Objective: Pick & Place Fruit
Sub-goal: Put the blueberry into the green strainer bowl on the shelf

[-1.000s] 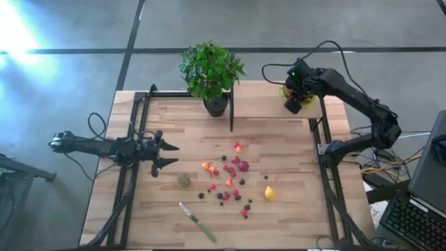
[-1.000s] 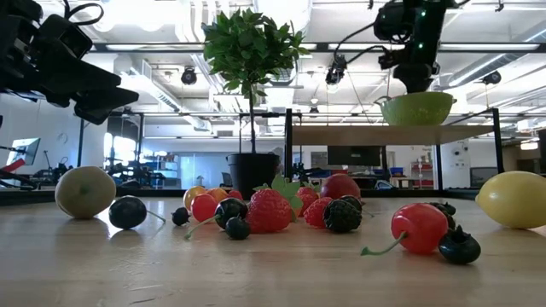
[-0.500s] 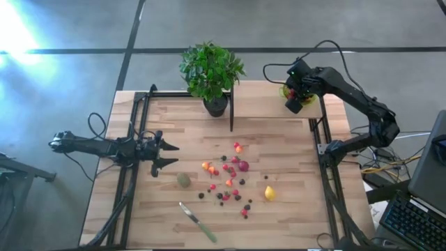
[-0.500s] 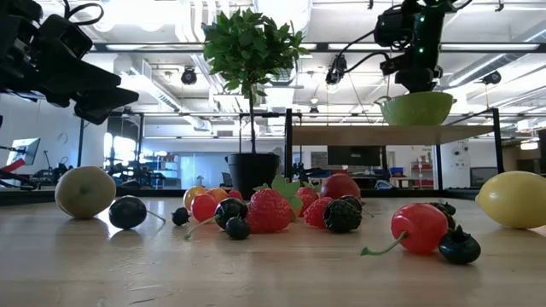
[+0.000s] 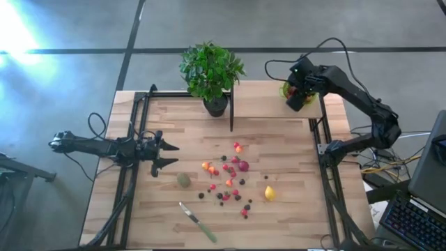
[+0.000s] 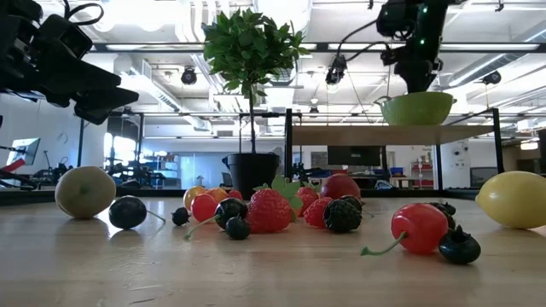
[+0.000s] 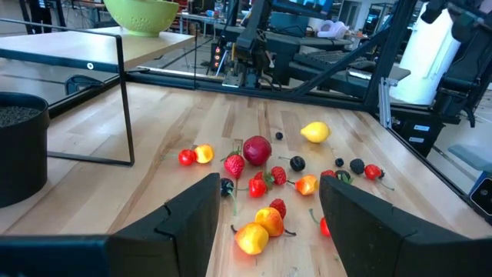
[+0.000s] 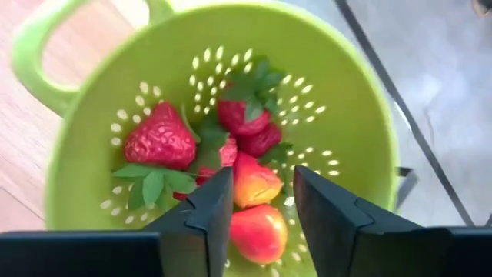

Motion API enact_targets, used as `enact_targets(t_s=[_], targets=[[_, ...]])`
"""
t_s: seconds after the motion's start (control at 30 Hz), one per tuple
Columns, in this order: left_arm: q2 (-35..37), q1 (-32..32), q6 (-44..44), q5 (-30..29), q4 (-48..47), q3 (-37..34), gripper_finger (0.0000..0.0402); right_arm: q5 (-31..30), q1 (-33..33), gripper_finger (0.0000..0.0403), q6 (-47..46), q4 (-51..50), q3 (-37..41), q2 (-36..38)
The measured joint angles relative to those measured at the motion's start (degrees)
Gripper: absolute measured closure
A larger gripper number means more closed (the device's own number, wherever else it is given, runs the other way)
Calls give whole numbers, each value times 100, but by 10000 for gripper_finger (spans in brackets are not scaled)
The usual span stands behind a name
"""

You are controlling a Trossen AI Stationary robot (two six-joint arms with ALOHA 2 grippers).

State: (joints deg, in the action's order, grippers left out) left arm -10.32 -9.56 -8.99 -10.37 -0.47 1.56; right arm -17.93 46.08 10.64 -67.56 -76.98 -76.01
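Note:
Several small toy fruits lie scattered on the wooden table's middle, with a yellow lemon to their right and a dull-green ball to their left. More fruits, strawberries and peach-coloured ones, lie inside the lime-green bowl, which stands on the raised shelf at the far right. My right gripper hangs open just over that bowl, pointing down into it, with nothing between its fingers. My left gripper hovers open at the table's left side, aimed level at the fruit.
A potted plant stands at the far middle, beside a thin black post of the shelf. A green-handled knife lies near the front edge. Black frame rails run along the table's left and right sides.

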Motion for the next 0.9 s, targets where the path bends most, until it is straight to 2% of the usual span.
enact_targets(t_s=[0.2,0.47,0.57,0.9], targets=[[0,-1,0,0,0,0,172,254,-90,258,-15,6,-150,325],[0,-2,-1,2,0,0,172,1314,-607,299,-146,38,-150,872],[2,0,0,1,0,0,172,1523,-1034,317,-245,59,-150,1034],[1,-2,0,1,0,0,172,1519,-3089,370,-764,622,-48,1093]])
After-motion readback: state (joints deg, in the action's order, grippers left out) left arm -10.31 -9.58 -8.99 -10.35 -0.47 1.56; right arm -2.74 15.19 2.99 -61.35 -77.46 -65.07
